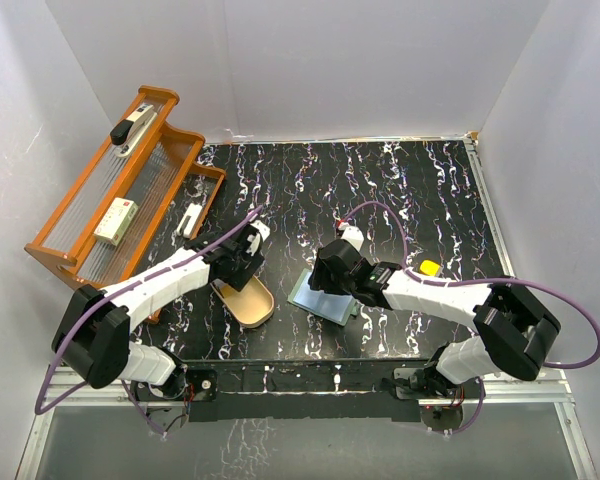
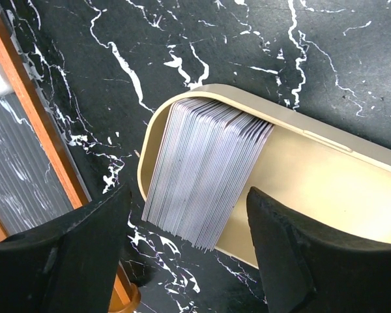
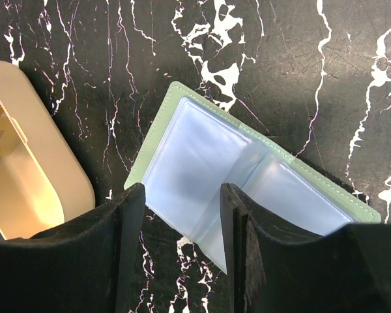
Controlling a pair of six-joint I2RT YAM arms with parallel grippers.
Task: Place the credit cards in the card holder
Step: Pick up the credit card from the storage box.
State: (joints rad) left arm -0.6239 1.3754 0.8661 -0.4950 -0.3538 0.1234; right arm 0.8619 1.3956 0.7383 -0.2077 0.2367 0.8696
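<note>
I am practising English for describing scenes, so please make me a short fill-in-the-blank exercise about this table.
The credit cards stand packed in a tan oval ____.
The card holder lies spread ____ on the table, inside up.
The left gripper hangs over the cards, the right gripper over the card ____.
Missing words: dish; open; holder.

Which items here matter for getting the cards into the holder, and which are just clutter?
For the job:
- credit cards, stacked in the tan dish
- card holder, lying open on the table

Just lying about:
- wooden rack at the far left
- stapler on top of the rack
- small yellow object by the right arm
</note>
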